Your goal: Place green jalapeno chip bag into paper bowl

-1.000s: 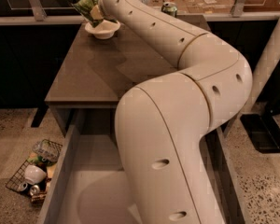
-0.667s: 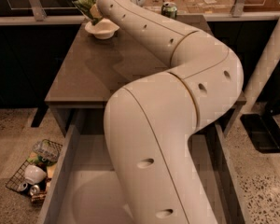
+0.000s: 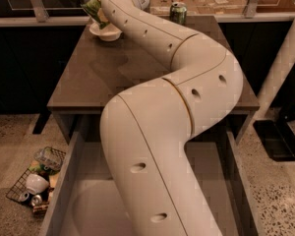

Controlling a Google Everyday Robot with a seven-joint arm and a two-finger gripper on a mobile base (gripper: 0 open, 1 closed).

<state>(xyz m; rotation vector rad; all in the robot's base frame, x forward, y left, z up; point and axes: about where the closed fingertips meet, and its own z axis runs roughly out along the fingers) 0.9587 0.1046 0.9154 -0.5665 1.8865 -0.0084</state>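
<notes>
Far-left table [image 3: 96,77] corner: your gripper [image 3: 103,14], over the bowl [image 3: 107,33].
Grip state: you cannot tell.
Chip bag [image 3: 93,6]: above bowl.

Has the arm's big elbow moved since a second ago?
Yes: the elbow drew left from the table's right edge; the gripper stays with the chip bag at the bowl.

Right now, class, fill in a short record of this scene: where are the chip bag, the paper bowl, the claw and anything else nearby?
chip bag: green, tilted, just above the bowl's far-left rim
paper bowl: upright, far-left part of the table
claw: at the bag, over the bowl, mostly hidden by the arm
bag resting in bowl: cannot tell
green can: table's far edge, right of the bowl, apart from it
wire basket: on the floor, left of the table
</notes>
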